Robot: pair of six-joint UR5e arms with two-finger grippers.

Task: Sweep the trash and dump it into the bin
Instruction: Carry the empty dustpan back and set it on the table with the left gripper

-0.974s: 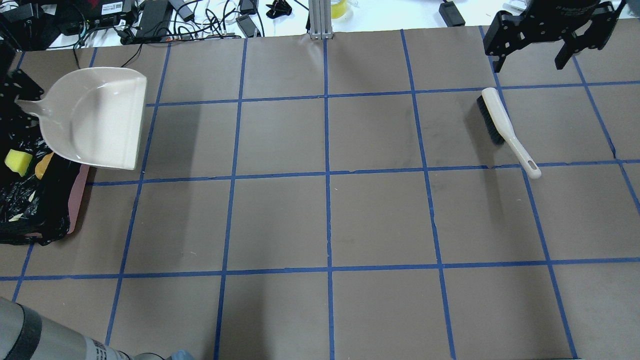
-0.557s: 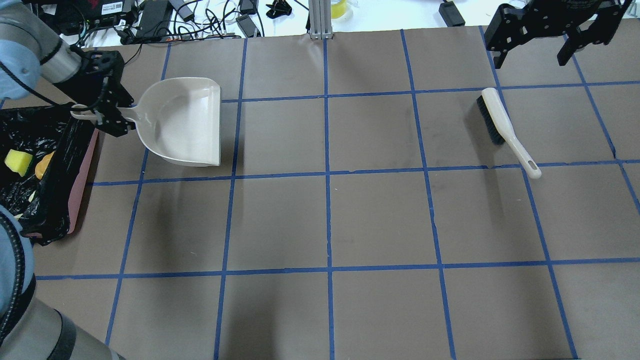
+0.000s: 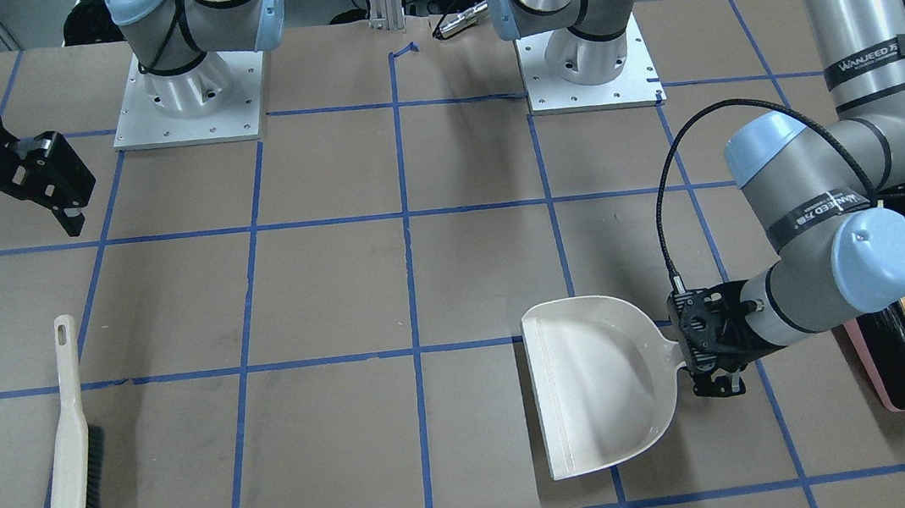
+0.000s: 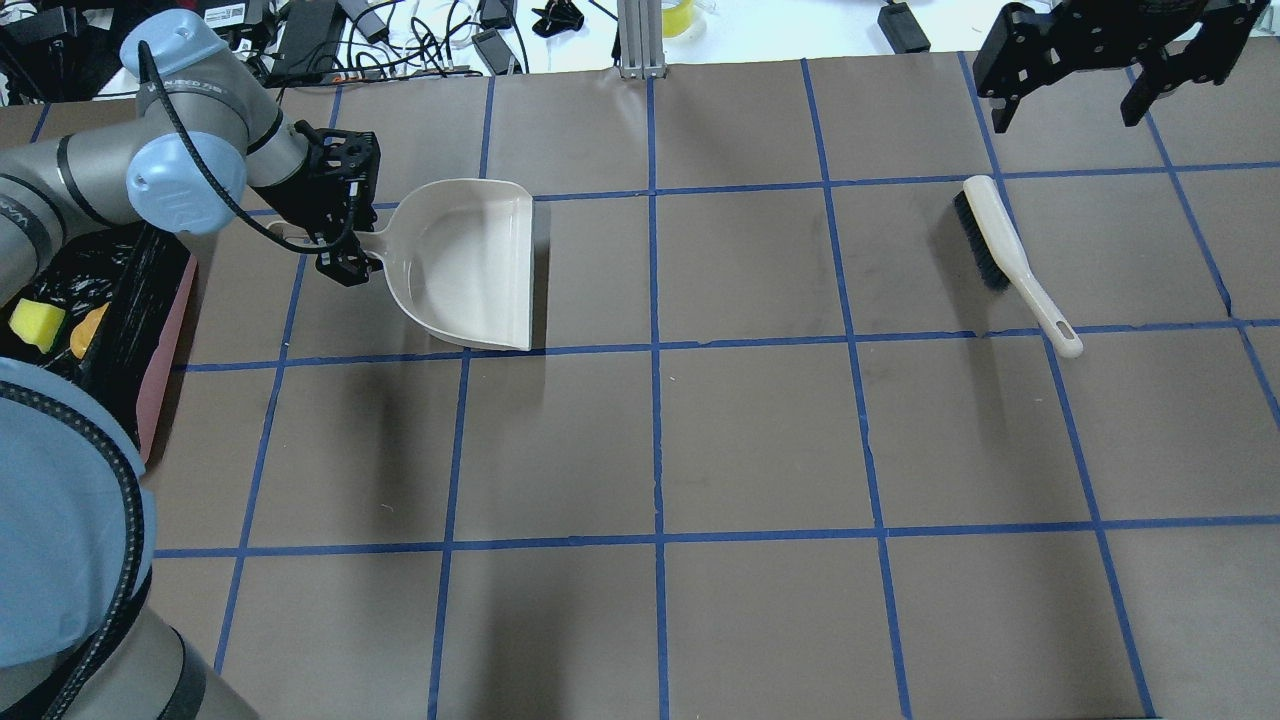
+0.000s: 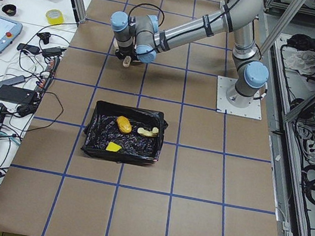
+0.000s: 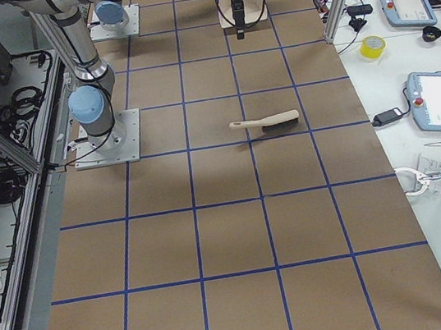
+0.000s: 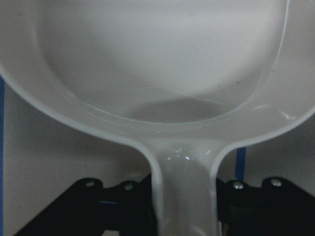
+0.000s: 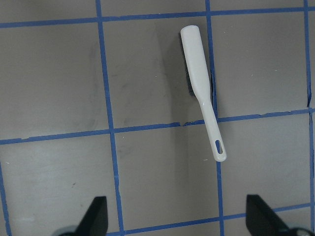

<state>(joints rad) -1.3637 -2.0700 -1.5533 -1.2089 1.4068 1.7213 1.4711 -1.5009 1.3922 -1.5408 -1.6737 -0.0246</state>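
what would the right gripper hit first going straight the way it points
The right gripper likely meets bare table paper, just short of the brush handle; depth is unclear.

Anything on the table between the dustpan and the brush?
Nothing: between the dustpan and the brush lies only bare taped table, seen overhead.

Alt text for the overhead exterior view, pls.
The left pincer holds an empty white dustpan by its handle, right of the black-lined bin. A brush lies at far right, near the open right pincer.
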